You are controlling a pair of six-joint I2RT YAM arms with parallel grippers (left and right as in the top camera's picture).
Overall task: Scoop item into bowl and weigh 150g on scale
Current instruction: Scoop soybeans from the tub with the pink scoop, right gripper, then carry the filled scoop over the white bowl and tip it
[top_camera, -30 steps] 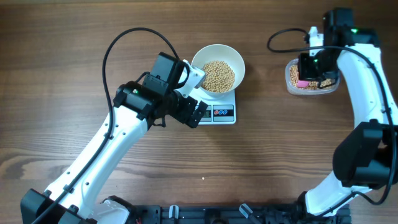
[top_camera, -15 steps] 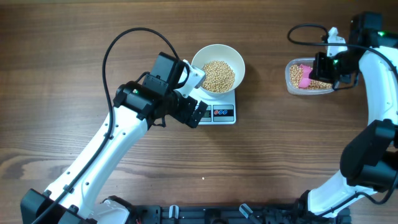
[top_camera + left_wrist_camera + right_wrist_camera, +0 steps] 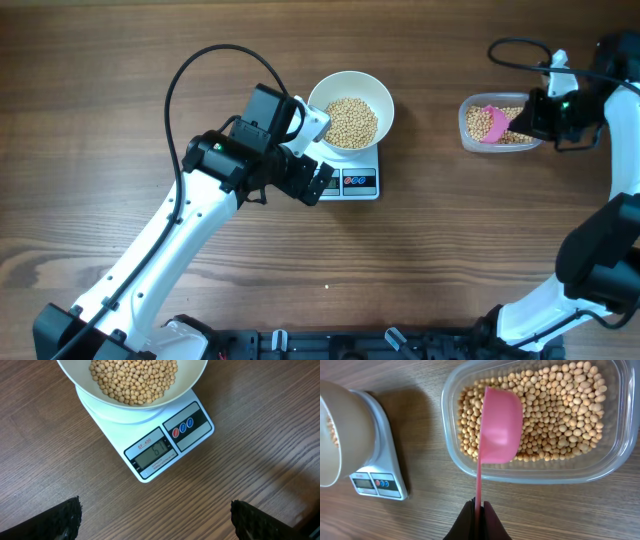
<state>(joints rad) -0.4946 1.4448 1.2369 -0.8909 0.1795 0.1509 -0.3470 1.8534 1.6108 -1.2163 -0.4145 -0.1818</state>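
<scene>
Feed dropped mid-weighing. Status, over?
Left pincer open, over table before scale. Right pincer shut on pink scoop above clear tub of soybeans. White bowl holding soybeans on scale, display showing 67. Nothing in the way.

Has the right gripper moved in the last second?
Yes. The right gripper has shifted rightward, from above the clear tub's middle to its right end.
</scene>
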